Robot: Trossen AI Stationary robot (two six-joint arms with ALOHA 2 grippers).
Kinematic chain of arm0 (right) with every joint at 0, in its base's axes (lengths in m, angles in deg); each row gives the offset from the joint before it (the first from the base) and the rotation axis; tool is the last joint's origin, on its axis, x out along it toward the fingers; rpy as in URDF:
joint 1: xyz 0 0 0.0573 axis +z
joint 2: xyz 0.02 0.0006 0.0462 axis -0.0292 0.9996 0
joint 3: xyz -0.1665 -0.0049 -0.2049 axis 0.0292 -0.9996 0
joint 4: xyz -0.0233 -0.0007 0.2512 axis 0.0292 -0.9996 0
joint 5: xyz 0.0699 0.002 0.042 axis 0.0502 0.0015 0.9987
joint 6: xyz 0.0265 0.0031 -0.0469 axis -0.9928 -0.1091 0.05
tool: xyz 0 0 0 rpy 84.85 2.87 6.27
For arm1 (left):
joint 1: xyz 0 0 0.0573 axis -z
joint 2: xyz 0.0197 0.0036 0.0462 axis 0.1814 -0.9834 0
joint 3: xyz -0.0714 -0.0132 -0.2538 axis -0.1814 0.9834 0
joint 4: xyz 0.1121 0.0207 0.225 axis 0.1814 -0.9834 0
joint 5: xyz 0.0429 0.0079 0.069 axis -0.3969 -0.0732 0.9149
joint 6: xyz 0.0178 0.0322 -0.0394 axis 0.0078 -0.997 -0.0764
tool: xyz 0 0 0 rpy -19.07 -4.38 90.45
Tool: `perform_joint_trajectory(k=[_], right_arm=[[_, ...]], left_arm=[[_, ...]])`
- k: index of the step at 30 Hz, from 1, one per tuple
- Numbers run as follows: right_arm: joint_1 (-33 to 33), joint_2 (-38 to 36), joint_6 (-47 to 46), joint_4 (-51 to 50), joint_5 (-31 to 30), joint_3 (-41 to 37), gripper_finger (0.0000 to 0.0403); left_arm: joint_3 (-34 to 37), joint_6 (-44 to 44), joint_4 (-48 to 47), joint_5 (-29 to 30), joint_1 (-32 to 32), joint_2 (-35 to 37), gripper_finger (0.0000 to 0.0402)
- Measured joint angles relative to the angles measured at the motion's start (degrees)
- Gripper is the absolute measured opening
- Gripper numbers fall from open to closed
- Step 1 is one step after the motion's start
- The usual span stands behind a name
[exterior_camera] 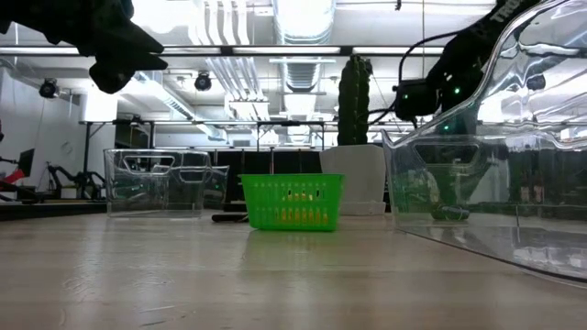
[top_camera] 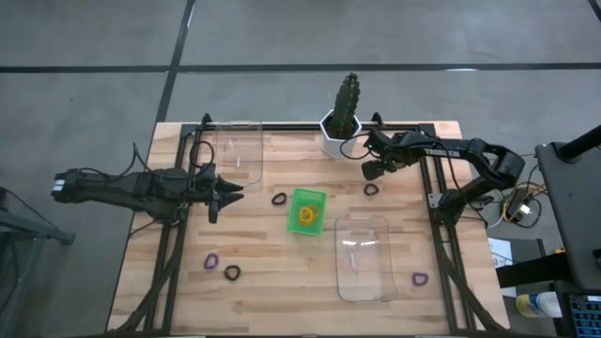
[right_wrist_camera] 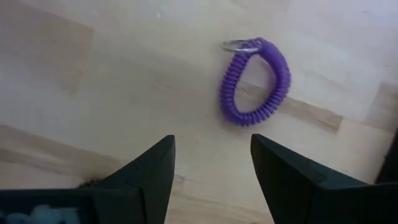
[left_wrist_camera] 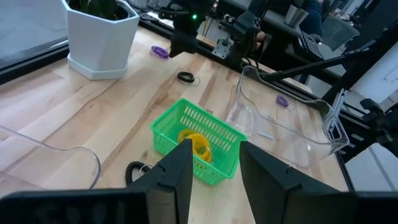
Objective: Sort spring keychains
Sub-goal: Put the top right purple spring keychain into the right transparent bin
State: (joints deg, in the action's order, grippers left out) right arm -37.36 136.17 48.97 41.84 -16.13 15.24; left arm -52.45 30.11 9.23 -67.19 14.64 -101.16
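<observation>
Spring keychains lie flat and scattered on the wooden table. A purple one (right_wrist_camera: 255, 81) is just ahead of my open right gripper (right_wrist_camera: 212, 142) (top_camera: 369, 171), which hovers near the cactus pot. A black one (top_camera: 372, 189) lies right of the green bin (top_camera: 307, 211), which holds yellow ones (left_wrist_camera: 198, 144). Another black one (top_camera: 279, 199) lies left of the bin. My open left gripper (top_camera: 235, 192) hangs above the table left of it, pointing at the bin (left_wrist_camera: 214, 149). Near the table's front lie a purple one (top_camera: 212, 261), a black one (top_camera: 232, 272) and a purple one (top_camera: 420, 279).
One clear plastic bin (top_camera: 238, 150) stands at the far left, another (top_camera: 362, 255) at the near right of the green bin. A cactus in a white pot (top_camera: 343, 122) stands at the far edge, close to my right gripper. Dark rails run along the table's sides.
</observation>
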Motion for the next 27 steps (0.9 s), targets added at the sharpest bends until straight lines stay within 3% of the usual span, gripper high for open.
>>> perform_joint_trajectory(k=[15,27], right_arm=[[-1.1,10.6,2.5,-0.5,-0.8,4.6,0.0203],[-1.1,6.6,6.2,-1.6,-2.7,6.4,0.0203]], left_arm=[[0.0,1.3,0.0,0.0,0.0,0.0,0.0124],[0.0,2.2,0.0,-0.1,0.0,0.0,0.0124]])
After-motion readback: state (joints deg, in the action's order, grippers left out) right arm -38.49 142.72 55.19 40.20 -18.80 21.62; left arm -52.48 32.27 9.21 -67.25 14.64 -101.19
